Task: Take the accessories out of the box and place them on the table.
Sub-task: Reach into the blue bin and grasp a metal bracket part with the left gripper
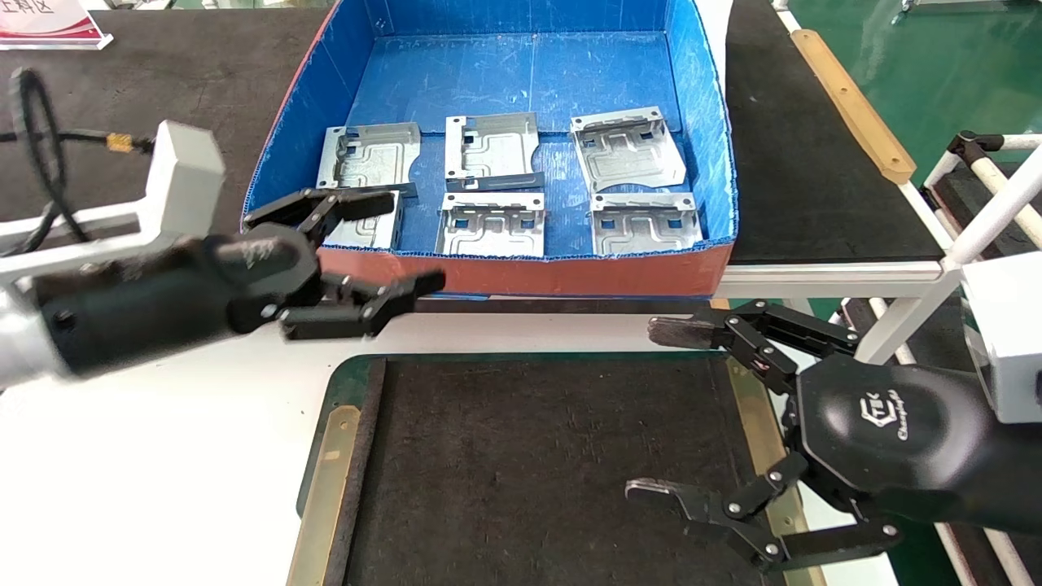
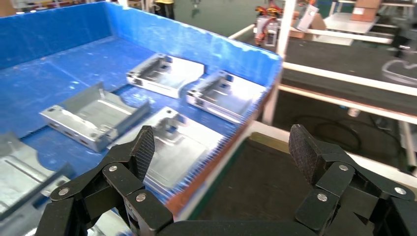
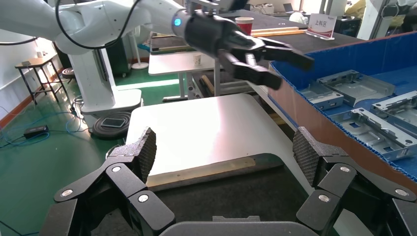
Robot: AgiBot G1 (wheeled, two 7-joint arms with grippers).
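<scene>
Several silver plates lie flat in two rows in the blue box (image 1: 570, 275), among them the front-middle plate (image 1: 491, 225) and the front-right plate (image 1: 645, 224). My left gripper (image 1: 413, 241) is open and empty at the box's front left corner. It straddles the orange front wall, and one finger covers part of the front-left plate (image 1: 366, 232). The left wrist view shows the left gripper (image 2: 222, 147) over the box edge and a plate (image 2: 182, 147). My right gripper (image 1: 647, 409) is open and empty above the right edge of the dark mat (image 1: 529, 464) on the white table (image 1: 163, 456).
The box rests on a black-topped bench (image 1: 798, 163) behind the table. A white tube frame (image 1: 993, 203) stands at the right. A black cable (image 1: 37, 138) hangs at the far left. A sign (image 1: 49, 24) stands at the back left.
</scene>
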